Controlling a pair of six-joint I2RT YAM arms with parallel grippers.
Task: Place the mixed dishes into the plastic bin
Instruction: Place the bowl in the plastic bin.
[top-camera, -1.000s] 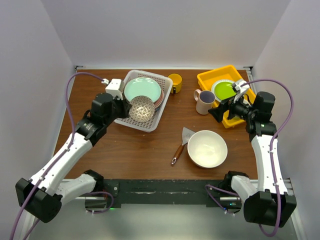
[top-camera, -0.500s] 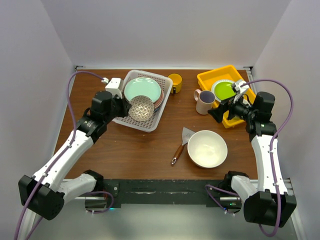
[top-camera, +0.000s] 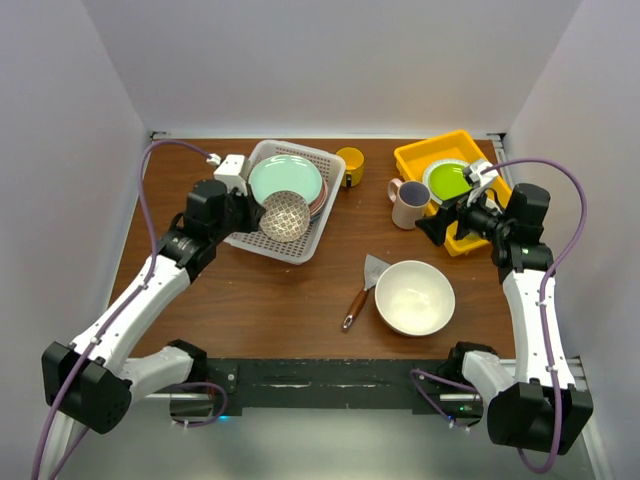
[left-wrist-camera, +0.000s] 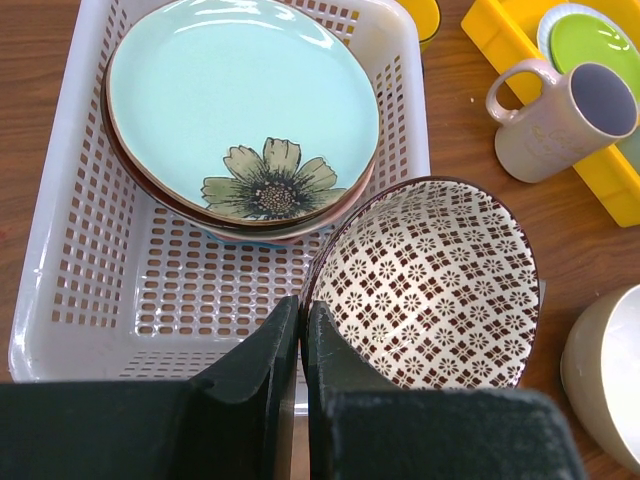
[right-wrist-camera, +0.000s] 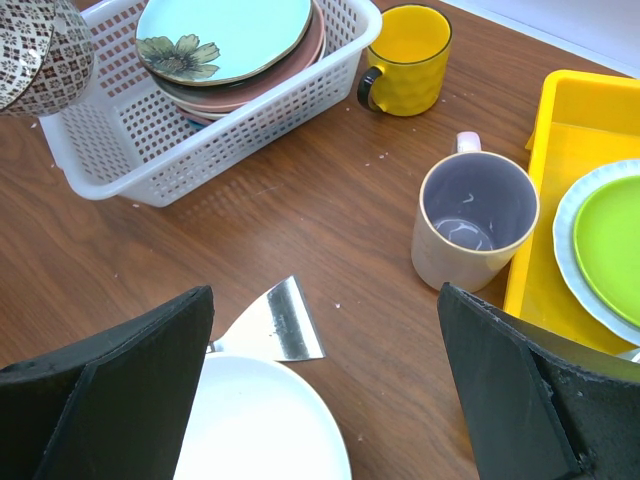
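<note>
My left gripper (left-wrist-camera: 301, 305) (top-camera: 255, 213) is shut on the rim of the small patterned bowl (left-wrist-camera: 430, 285) (top-camera: 285, 216), which hangs tilted over the near right corner of the white plastic bin (left-wrist-camera: 40, 330) (top-camera: 305, 245). Inside the bin lies a stack of plates topped by a pale green flower plate (left-wrist-camera: 240, 110) (top-camera: 285, 178). A yellow mug (top-camera: 350, 165) (right-wrist-camera: 405, 60) stands just right of the bin. The purple-lined cream mug (top-camera: 408, 203) (right-wrist-camera: 470, 220) and the large cream bowl (top-camera: 414, 297) (right-wrist-camera: 260, 430) sit on the table. My right gripper (right-wrist-camera: 325, 385) (top-camera: 432, 226) hovers open beside the cream mug, holding nothing.
A yellow tray (top-camera: 412, 158) at the far right holds a lime-green plate (top-camera: 448, 181). A wooden-handled metal spatula (top-camera: 360, 290) (right-wrist-camera: 275, 325) lies just left of the large bowl. White walls close in the table on three sides.
My left gripper has carried the patterned bowl slightly farther over the bin. The right arm has not moved.
</note>
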